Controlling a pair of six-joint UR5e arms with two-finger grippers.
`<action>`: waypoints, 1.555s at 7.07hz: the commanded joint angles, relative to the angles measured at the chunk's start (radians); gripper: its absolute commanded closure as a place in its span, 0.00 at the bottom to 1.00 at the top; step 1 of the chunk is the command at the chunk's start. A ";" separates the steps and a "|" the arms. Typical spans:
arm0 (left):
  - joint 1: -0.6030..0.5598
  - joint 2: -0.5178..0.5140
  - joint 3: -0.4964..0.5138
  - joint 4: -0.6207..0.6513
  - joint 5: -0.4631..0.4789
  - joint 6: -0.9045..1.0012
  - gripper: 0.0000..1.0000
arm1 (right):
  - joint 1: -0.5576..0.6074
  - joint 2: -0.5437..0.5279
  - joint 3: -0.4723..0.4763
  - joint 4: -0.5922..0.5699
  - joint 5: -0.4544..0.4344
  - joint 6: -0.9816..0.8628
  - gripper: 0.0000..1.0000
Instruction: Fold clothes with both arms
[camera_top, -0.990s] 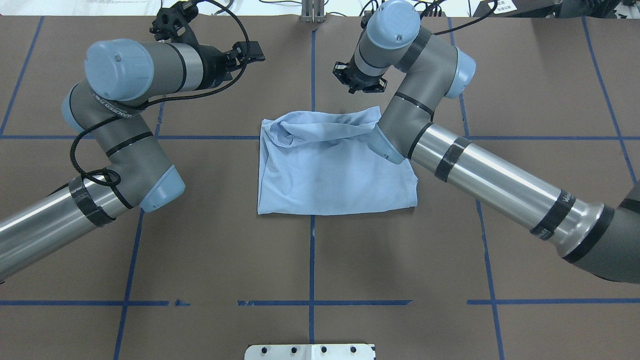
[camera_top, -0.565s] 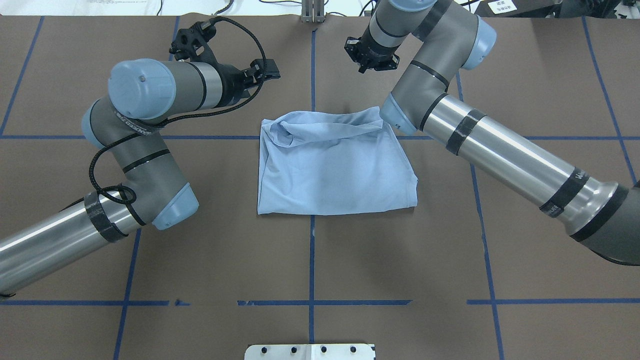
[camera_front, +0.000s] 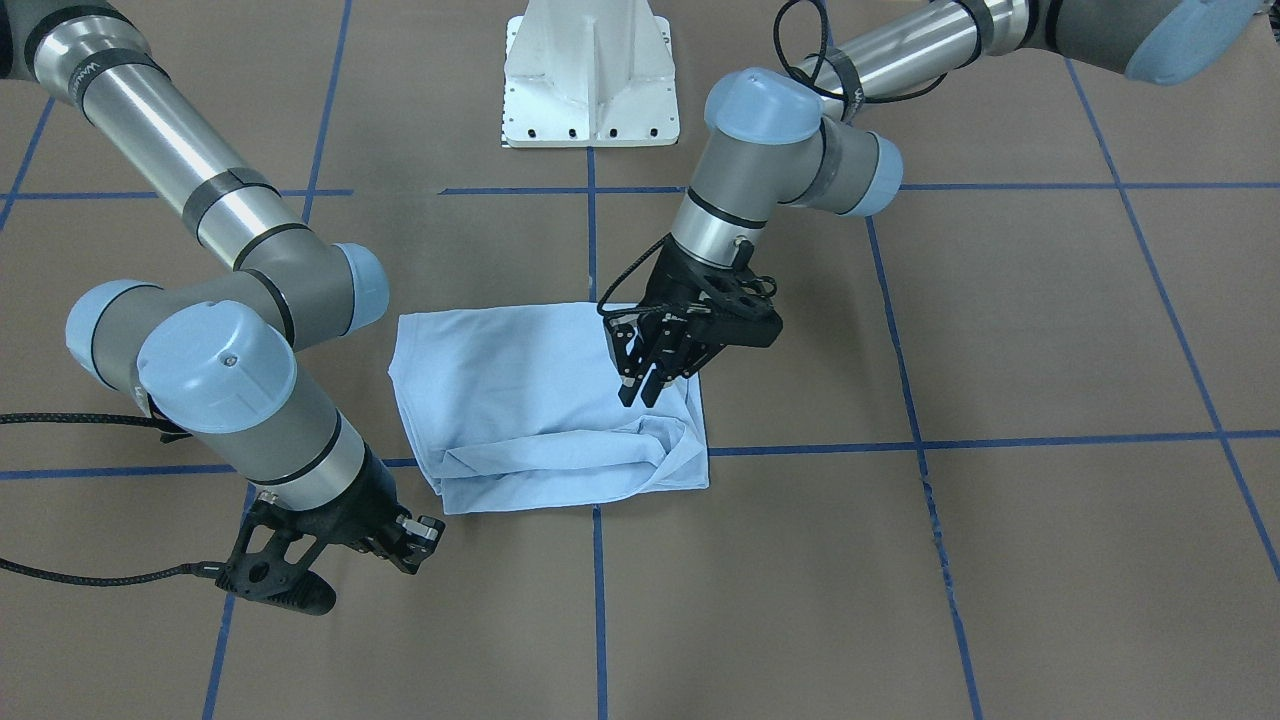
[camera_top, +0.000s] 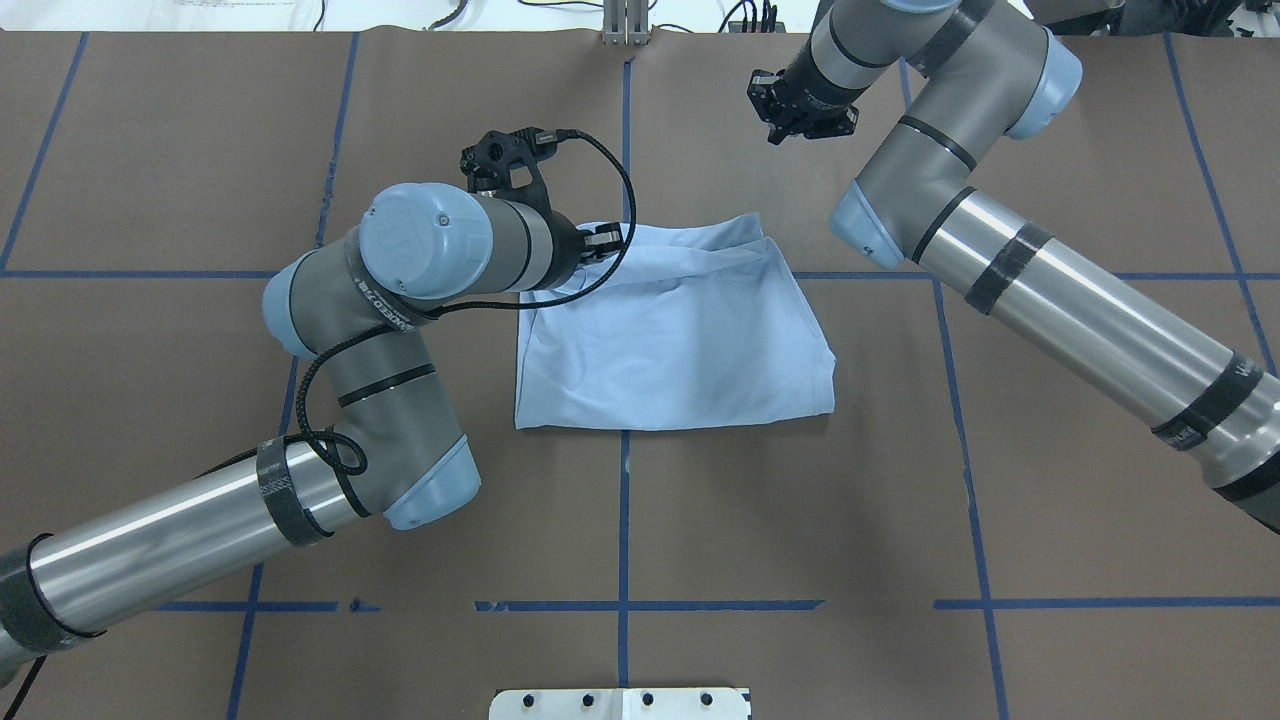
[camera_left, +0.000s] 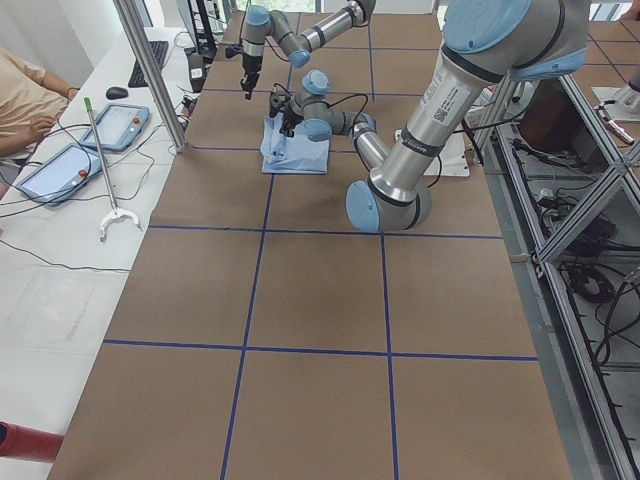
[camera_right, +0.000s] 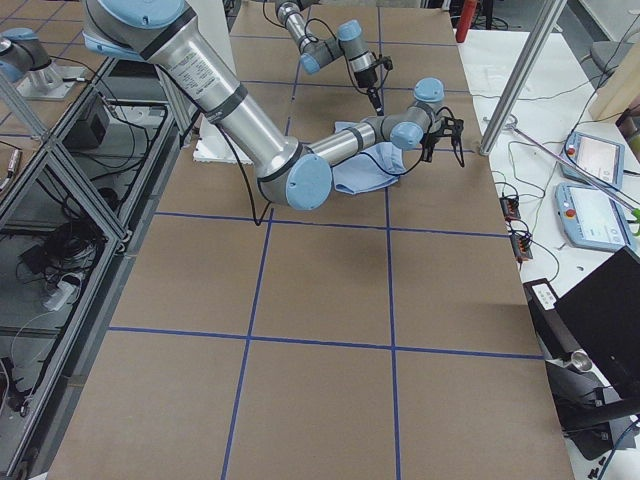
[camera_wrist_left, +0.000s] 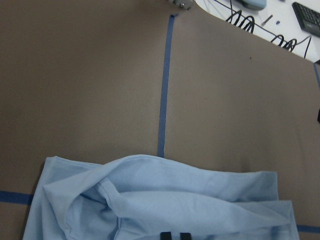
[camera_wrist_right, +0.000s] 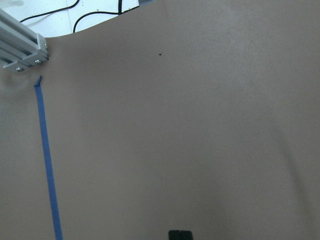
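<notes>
Brown paper covers the table (camera_top: 1050, 480), ruled into large squares by blue tape lines (camera_top: 622, 520). White pedestal base (camera_front: 590, 90) sits at the robot's edge, on the centre line.

T-shirt (camera_top: 680, 340): light blue, folded to a rough rectangle. It lies flat out in front of the pedestal, well apart from it, straddling the tape line that runs away from the pedestal. Edge nearest the pedestal is smooth and straight. Edge farthest from the pedestal is rumpled, loose layers bunched over one another, with a cross line of tape passing under that edge.

Left arm (camera_top: 150, 540): elbow bent, wrist swung in over the shirt's corner that is farthest from the pedestal on this arm's own side. Left gripper (camera_front: 638, 395) points down at the cloth, just on the pedestal side of the rumpled fold. Fingertips (camera_wrist_left: 165, 236) are drawn close, only a sliver between them, nothing held. Not touching the cloth: clearly above it.

Right arm (camera_top: 1080, 300): reaches past the shirt, farther from the pedestal. Right gripper (camera_wrist_right: 180, 235) hangs over bare paper beyond the shirt's rumpled edge, off toward its own side, apart from the cloth. Tips are pressed together, empty.

Seen from the table's left end: a white bench (camera_left: 60, 250) runs along the table edge opposite the pedestal. Two teach pendants (camera_left: 115, 125) lie on it, and a seated person (camera_left: 25, 95) shows at the frame's corner.
</notes>
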 joint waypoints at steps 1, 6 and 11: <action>0.023 -0.024 0.053 0.004 -0.003 0.026 1.00 | -0.083 -0.082 0.225 -0.148 -0.003 0.009 1.00; 0.023 -0.038 0.169 -0.091 0.001 0.055 1.00 | -0.199 -0.071 0.174 -0.151 -0.086 0.035 1.00; -0.038 -0.065 0.341 -0.249 0.008 0.146 1.00 | -0.196 -0.048 0.027 -0.054 -0.095 0.023 1.00</action>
